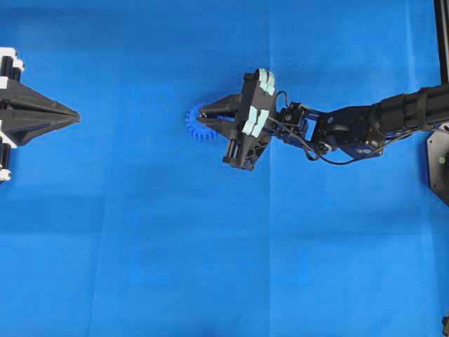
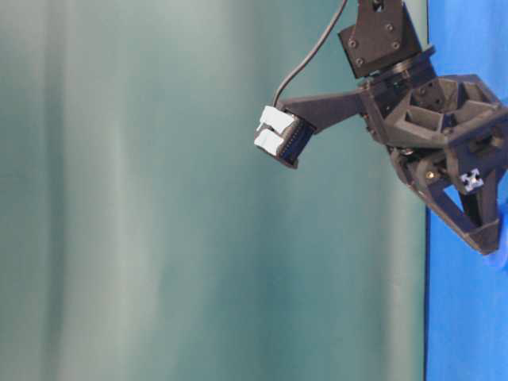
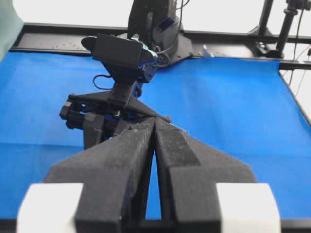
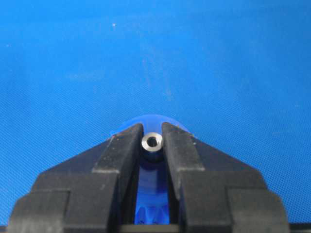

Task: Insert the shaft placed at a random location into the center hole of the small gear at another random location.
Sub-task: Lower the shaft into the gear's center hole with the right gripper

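While the right hand point(image 4: 152, 138) pinches the shaft point(image 4: 152, 142) between its fingertips, pick-up counts as done. Shaft sits directly over the gear point(image 1: 198, 123), which lies flat on the tabletop point(image 1: 140, 246) under the fingertips; its hole is hidden, so seating cannot be confirmed. Left: lower, insert, release. Left hand point(image 3: 154, 127), fingers together and empty, waits well apart from the gear.

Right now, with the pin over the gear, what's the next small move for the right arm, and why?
Probably ease straight down. The right gripper pinches the pin directly above the blue gear; whether the tip has entered the hole isn't visible, so go slowly.
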Robot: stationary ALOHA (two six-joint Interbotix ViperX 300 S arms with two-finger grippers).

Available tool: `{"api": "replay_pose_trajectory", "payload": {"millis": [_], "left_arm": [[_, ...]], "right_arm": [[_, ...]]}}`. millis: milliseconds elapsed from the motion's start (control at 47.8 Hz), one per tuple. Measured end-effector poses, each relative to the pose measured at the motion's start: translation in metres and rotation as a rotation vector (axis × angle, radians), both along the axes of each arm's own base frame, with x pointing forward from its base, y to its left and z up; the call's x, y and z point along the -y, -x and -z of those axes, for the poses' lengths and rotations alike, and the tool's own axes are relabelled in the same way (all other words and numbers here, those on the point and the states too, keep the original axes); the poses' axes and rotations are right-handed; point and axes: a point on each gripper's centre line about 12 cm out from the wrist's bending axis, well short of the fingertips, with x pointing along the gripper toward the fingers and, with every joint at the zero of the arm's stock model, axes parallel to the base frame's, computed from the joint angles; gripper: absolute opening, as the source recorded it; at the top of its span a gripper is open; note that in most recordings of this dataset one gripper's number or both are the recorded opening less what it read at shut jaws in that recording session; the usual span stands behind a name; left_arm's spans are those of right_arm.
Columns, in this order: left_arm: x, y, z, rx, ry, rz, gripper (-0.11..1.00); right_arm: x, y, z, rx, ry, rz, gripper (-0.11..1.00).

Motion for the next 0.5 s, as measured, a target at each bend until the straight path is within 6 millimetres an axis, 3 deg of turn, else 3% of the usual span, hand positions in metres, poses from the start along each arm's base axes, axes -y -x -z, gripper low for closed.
{"api": "replay_pose_trajectory", "payload": {"millis": [377, 503], "left_arm": [[0.0, 0.0, 0.0, 0.0, 0.0, 0.0, 0.0], [0.0, 0.0, 0.0, 0.0, 0.0, 0.0, 0.0]], "right_arm": [[-0.011, -0.007, -0.002, -0.03, -0.004, -0.045, 0.04], [-0.014, -0.01, -0.003, -0.04, -0.007, -0.055, 0.17]]}}
